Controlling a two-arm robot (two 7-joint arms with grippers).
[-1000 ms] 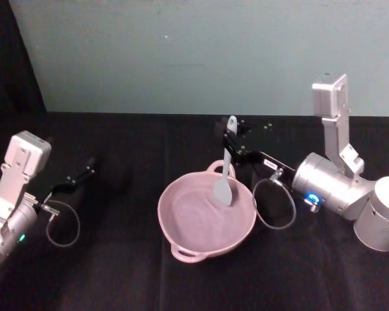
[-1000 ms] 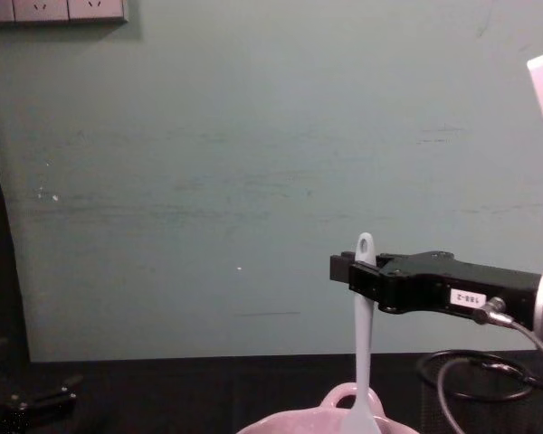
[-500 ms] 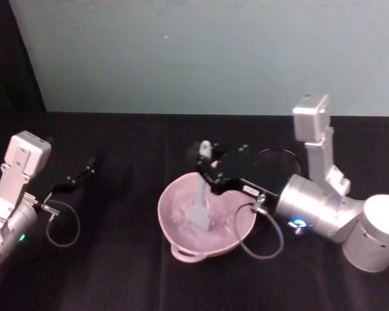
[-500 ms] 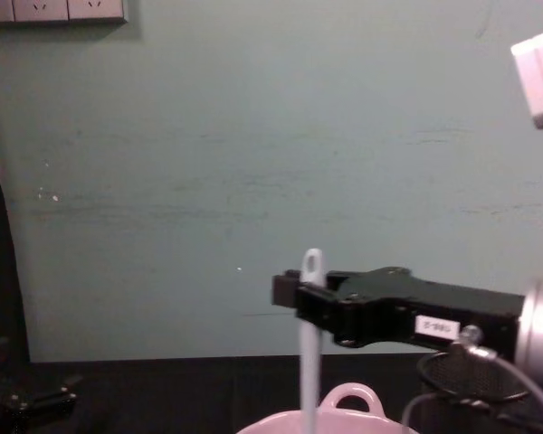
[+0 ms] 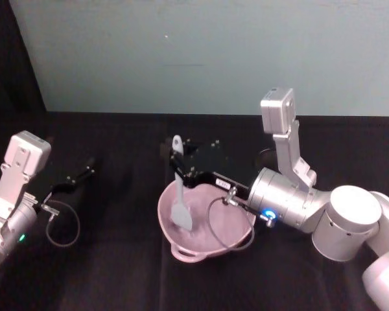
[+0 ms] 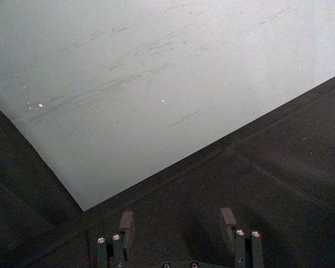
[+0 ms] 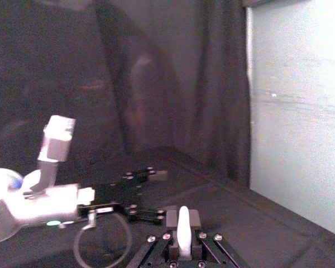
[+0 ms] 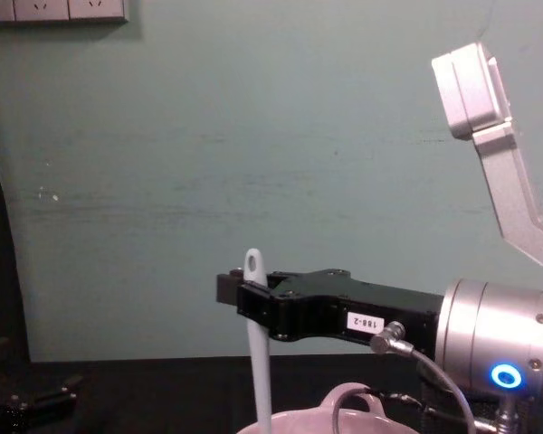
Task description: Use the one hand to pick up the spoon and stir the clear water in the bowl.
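Spoon (image 5: 181,210): long, slim, white, with a flat paddle head and an oval hole at the handle end. It stands close to upright, just left of centre in the head view.
Spoon position: paddle down inside the bowl (image 5: 181,243), toward the bowl's left side. The holed end sticks up above the gripper. In the chest view (image 8: 259,371) the shaft runs straight down in front of the pink rim. Cannot tell whether the paddle touches the bottom.
Bowl: pale pink and round, at lower centre of the head view. One small loop handle is at the near rim. Another shows at the bottom edge of the chest view (image 8: 344,395). What is in it cannot be made out.
Right gripper (image 5: 179,167): black and flat with a white label, clenched on the spoon's upper handle. It reaches in from the right above the bowl's far rim. In the chest view (image 8: 244,294) it lies level at mid-frame. The right wrist view (image 7: 183,234) shows the white handle pinched between the fingers.
Left gripper (image 5: 87,172): parked at mid-left, well apart from the bowl. Its fingers are spread wide (image 6: 177,220) with nothing between them.
In the way: a thin cable (image 5: 214,220) loops from the silver wrist over the bowl's right half. The gripper body covers the far rim.
Around: a black table (image 5: 117,278), a teal wall (image 5: 181,52) behind it, wall sockets (image 8: 54,9) at upper left of the chest view, and a blue ring light (image 8: 505,376) on the wrist.
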